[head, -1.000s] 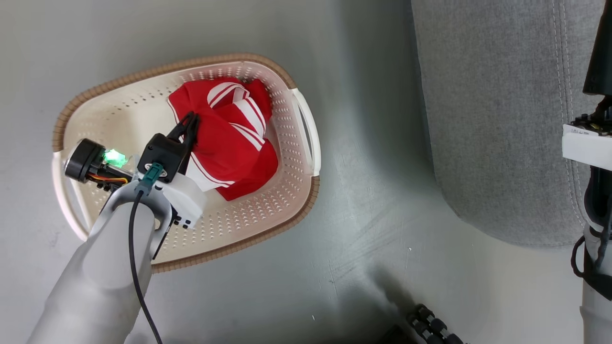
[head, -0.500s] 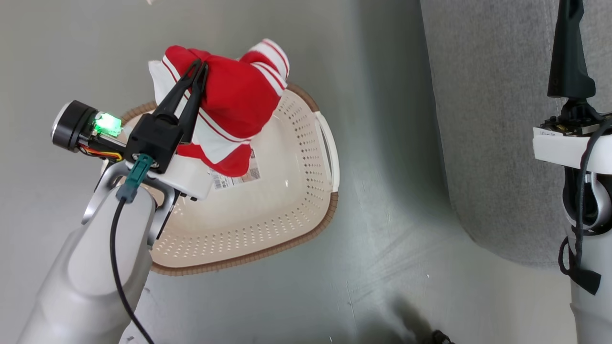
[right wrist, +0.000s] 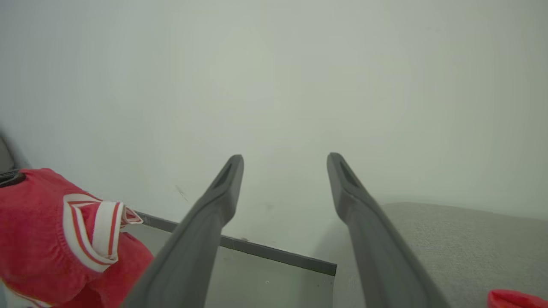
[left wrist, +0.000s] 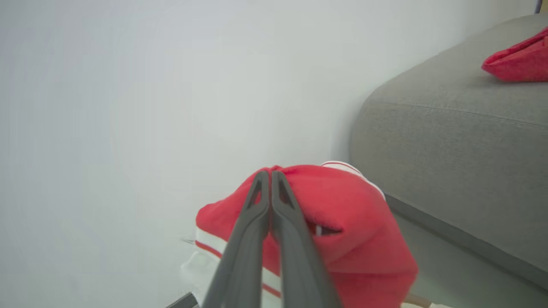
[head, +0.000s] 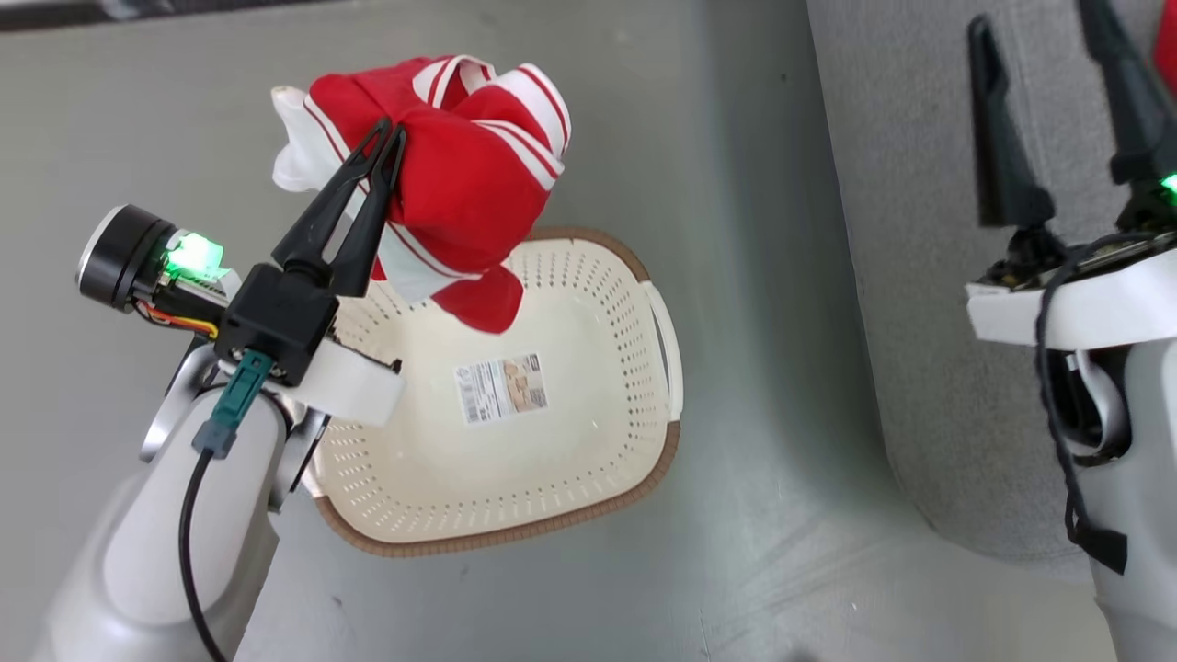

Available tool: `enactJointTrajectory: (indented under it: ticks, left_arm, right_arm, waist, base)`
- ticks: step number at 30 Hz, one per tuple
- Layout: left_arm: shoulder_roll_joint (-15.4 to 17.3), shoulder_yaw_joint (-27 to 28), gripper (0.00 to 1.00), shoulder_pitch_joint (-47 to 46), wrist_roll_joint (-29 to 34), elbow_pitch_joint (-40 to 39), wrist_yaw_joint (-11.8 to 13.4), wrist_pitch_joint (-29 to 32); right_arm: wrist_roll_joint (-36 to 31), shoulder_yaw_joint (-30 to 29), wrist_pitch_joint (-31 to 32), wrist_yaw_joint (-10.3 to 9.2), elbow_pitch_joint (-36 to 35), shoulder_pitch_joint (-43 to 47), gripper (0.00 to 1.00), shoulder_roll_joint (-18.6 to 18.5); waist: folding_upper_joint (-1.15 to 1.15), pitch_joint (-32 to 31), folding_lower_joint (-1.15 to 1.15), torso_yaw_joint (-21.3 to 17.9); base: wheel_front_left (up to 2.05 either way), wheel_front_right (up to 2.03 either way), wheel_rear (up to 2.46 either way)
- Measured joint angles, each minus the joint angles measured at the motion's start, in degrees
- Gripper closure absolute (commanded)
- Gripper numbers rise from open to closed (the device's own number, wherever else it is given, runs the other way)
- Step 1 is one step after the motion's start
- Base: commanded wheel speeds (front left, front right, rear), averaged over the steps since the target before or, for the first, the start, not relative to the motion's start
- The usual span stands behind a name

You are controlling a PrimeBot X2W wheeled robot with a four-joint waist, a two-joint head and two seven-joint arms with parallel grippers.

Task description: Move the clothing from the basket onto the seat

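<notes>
Red striped garment [head: 460,175] pinched tight at the left gripper's [head: 392,133] fingertips, basket [head: 634,405] beneath them; right gripper's [head: 1033,14] fingers spread wide, empty.

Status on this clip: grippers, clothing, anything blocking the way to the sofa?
Left gripper shut on striped garment, held above the basket. Right gripper open, empty, near the sofa. Other red garment lying on sofa. Nothing seen blocking.

Head looks down; wrist views share the sofa [left wrist: 454,128].
</notes>
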Motion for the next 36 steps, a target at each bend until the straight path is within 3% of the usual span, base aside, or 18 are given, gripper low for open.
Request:
enactJointTrajectory:
  ticks: [9,36]
  left_arm:
    - [2.38,-0.11,1.0,3.45,0.0,-3.22,-1.26,-0.01]
    - [4.21,-3.87,1.0,9.73,-1.02,-11.81,-5.15,2.45]
  right_arm:
    - [0.2,4.55,0.0,0.0,2.27,4.22,0.0,-2.9]
    - [6.09,21.26,0.01,0.0,4.88,18.68,0.0,-8.16]
  waist:
    - [0.0,-7.33,0.0,1.61]
    - [0.0,-25.94,0.0,3.6]
  base:
    - [0.0,0.0,0.0]
    - [0.0,0.0,0.0]
